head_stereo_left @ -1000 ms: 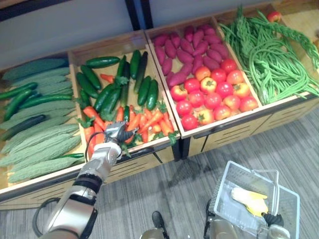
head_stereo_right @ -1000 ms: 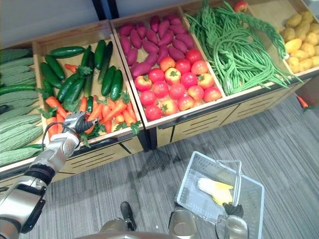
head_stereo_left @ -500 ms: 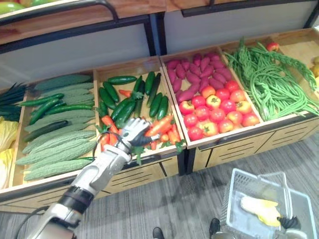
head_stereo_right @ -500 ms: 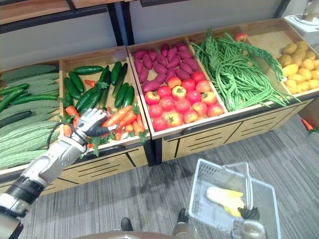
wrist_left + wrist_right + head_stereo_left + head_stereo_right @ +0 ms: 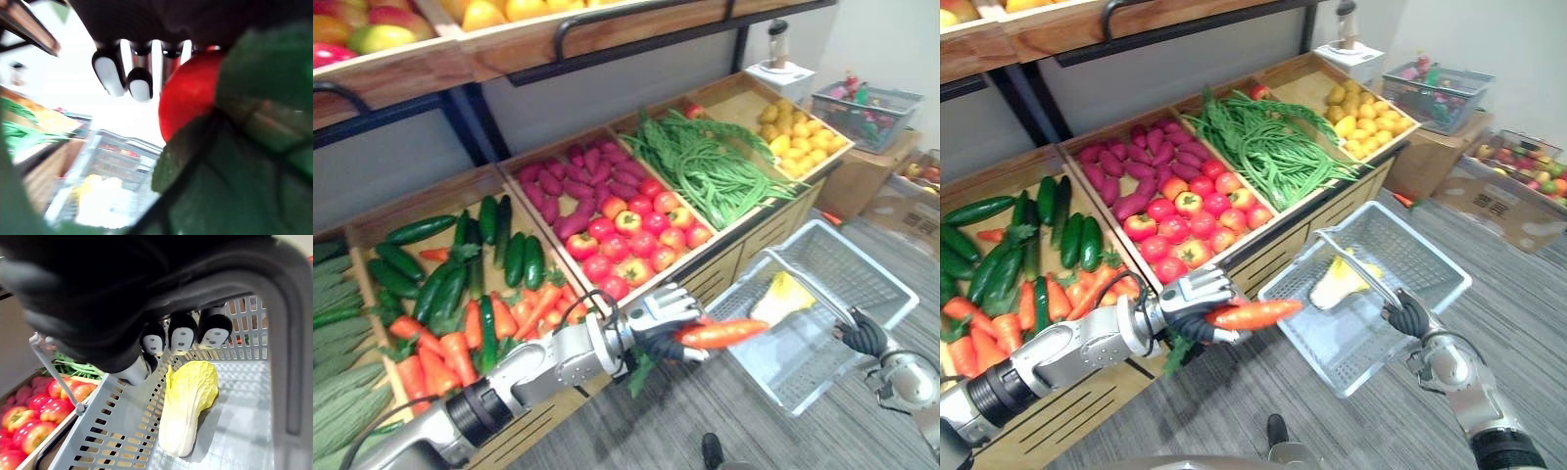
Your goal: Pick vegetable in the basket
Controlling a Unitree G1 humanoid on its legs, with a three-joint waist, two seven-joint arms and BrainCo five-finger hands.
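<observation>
Orange carrot [image 5: 720,333] with green leaves, pale grey slotted basket [image 5: 1351,343], yellow-white cabbage [image 5: 1337,284], red tomatoes [image 5: 626,250], purple sweet potatoes [image 5: 563,186], green beans [image 5: 705,171], dark green cucumbers [image 5: 440,289], grey streaked floor [image 5: 803,431]
</observation>
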